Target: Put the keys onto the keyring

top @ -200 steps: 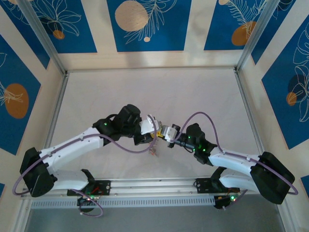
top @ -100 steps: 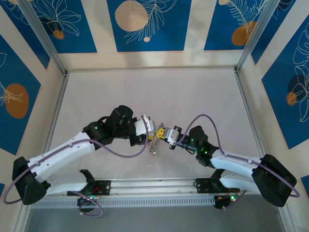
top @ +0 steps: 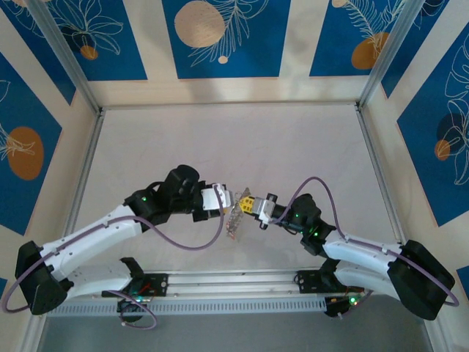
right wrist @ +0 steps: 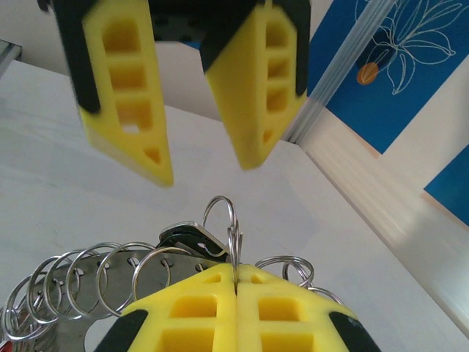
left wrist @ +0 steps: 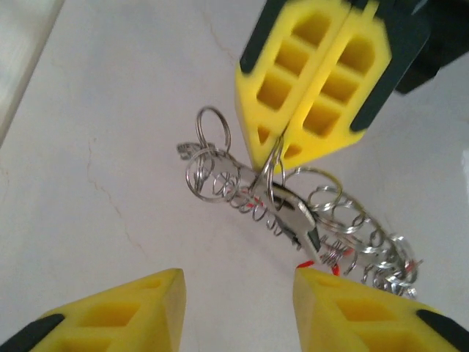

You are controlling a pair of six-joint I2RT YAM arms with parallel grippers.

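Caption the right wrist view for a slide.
The right end effector shut on a small ring of the keyring, with the open left end effector facing it.

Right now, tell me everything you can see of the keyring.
The keyring is a grey metal ring, its rim fringed with many small silver loops, with red specks of the keys among them. It sits tilted between the grippers. The right gripper is shut on one loop at its rim; the left gripper is open, apart from it. It is held clear of the table.
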